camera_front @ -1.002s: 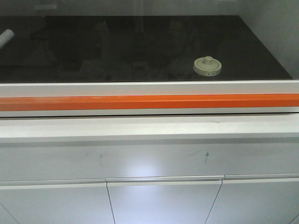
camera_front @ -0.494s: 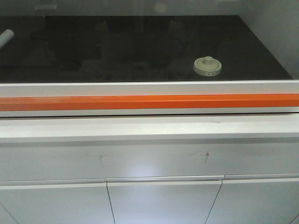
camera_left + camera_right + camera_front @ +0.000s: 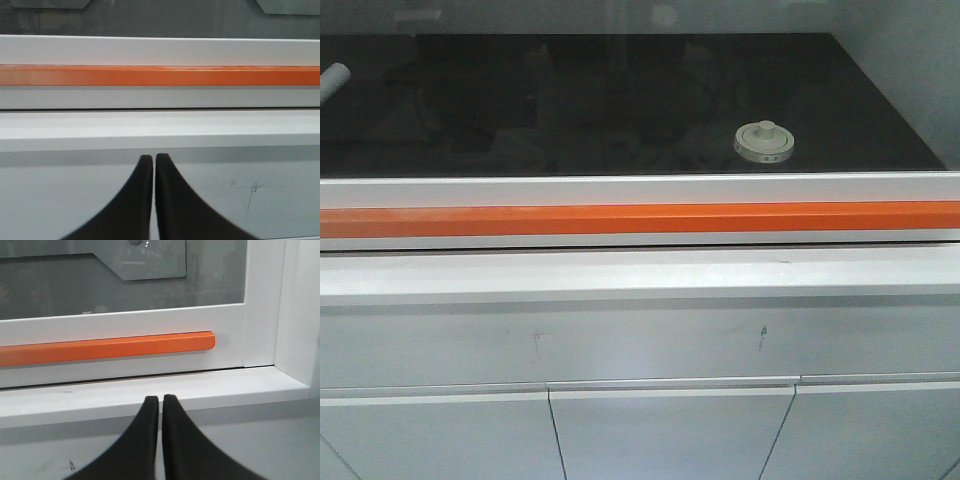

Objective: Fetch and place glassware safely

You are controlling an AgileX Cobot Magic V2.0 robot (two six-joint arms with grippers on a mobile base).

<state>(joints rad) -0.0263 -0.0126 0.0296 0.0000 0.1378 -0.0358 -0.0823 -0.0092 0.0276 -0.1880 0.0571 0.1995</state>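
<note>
Of the squat clear glass jar with cream knobbed lid (image 3: 763,142), only the lid reads clearly; left gripper (image 3: 153,159) and right gripper (image 3: 161,400) closed, empty.

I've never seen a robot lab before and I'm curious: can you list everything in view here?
Jar: one, cream lid with a knob, right side of the black surface behind the glass.
Paper tube: one, white, far left edge of that surface.
Handle bar: one, orange, along the window's white lower frame.
Cupboard doors: three, pale grey, below the ledge.
Left gripper: one, black, jaws shut, just below the ledge.
Right gripper: one, black, jaws shut, near the bar's right end.
</note>
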